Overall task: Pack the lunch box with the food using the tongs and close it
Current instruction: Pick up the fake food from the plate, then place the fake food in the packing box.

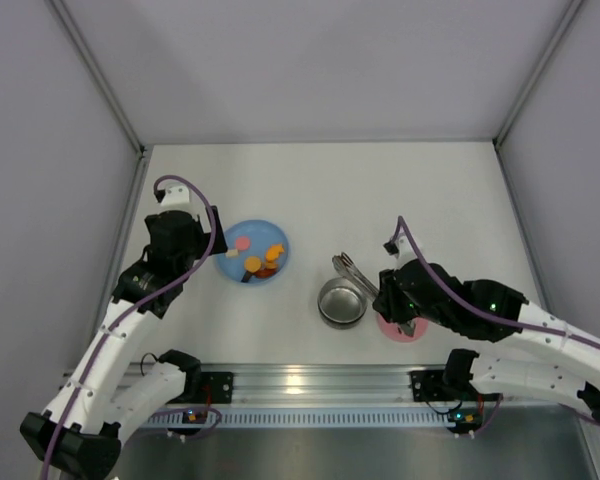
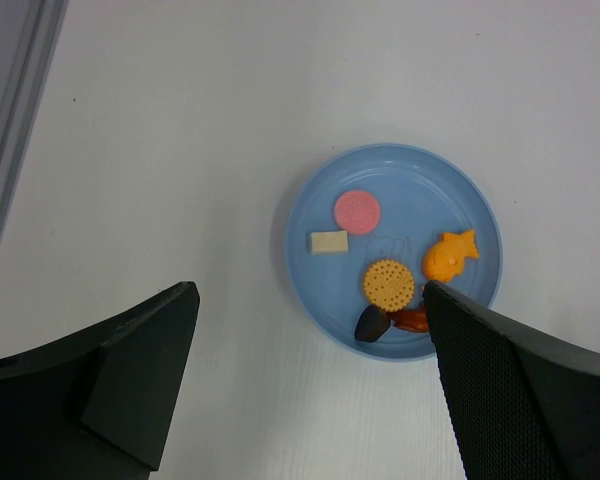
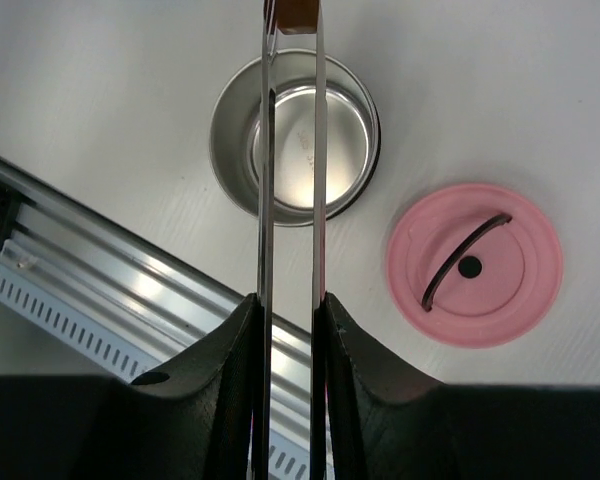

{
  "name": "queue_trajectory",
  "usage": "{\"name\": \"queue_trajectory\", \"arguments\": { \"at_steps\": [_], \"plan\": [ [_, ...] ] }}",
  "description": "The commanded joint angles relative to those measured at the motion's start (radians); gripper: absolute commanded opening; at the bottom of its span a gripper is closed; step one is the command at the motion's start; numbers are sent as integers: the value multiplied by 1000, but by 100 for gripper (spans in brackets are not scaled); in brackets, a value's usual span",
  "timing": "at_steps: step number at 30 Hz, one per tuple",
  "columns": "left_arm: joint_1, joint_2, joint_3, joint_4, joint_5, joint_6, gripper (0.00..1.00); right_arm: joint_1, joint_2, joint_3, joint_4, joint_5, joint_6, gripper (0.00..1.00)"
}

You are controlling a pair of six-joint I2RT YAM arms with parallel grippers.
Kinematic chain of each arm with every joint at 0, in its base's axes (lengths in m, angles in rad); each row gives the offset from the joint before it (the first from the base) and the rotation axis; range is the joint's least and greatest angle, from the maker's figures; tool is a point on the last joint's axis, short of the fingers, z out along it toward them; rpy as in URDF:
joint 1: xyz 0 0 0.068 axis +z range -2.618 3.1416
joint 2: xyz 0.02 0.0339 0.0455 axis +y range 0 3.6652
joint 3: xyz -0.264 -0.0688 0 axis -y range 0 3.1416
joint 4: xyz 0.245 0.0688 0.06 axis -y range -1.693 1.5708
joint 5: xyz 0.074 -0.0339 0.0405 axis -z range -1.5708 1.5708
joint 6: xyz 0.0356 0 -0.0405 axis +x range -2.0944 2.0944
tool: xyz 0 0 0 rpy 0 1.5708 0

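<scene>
My right gripper (image 3: 290, 300) is shut on the tongs (image 3: 265, 180), whose two slim arms run out over the lunch box (image 3: 230, 130), a round steel bowl showing only bare metal inside. A small brown piece (image 3: 296, 12) sits between the tong tips at the frame's top edge. The pink lid (image 3: 475, 262) lies flat to the right of the bowl. The rest of the food (image 2: 388, 284) lies on a blue plate (image 2: 325, 180): pink, white, yellow, orange and dark pieces. My left gripper (image 2: 308, 300) hangs open beside the plate's left edge. From above, the tongs (image 1: 348, 268) point up-left from the right gripper (image 1: 392, 295).
The blue plate (image 1: 230, 262) lies left of the steel bowl (image 1: 341, 301), and the pink lid (image 1: 405, 330) is partly under my right wrist. An aluminium rail (image 1: 300, 385) runs along the near table edge. Grey walls close in the left, right and back.
</scene>
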Motion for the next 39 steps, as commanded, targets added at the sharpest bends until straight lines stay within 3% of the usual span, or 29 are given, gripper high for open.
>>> {"name": "queue_trajectory", "arguments": {
  "at_steps": [1, 15, 21, 32, 39],
  "plan": [
    [3, 4, 38, 0, 10, -7, 99, 22, -56, -28, -75, -50, 40, 6],
    [3, 11, 38, -8, -7, -3, 99, 34, -99, -112, -87, -105, 25, 11],
    [5, 10, 36, -5, -5, -1, 99, 34, -90, -94, -87, -105, 19, 19],
    [3, 7, 38, -5, -2, 0, 99, 34, -85, -63, -97, -99, 19, 41],
    [5, 4, 36, -7, -4, -1, 99, 36, -71, -26, -94, -99, 13, 42]
  ]
}}
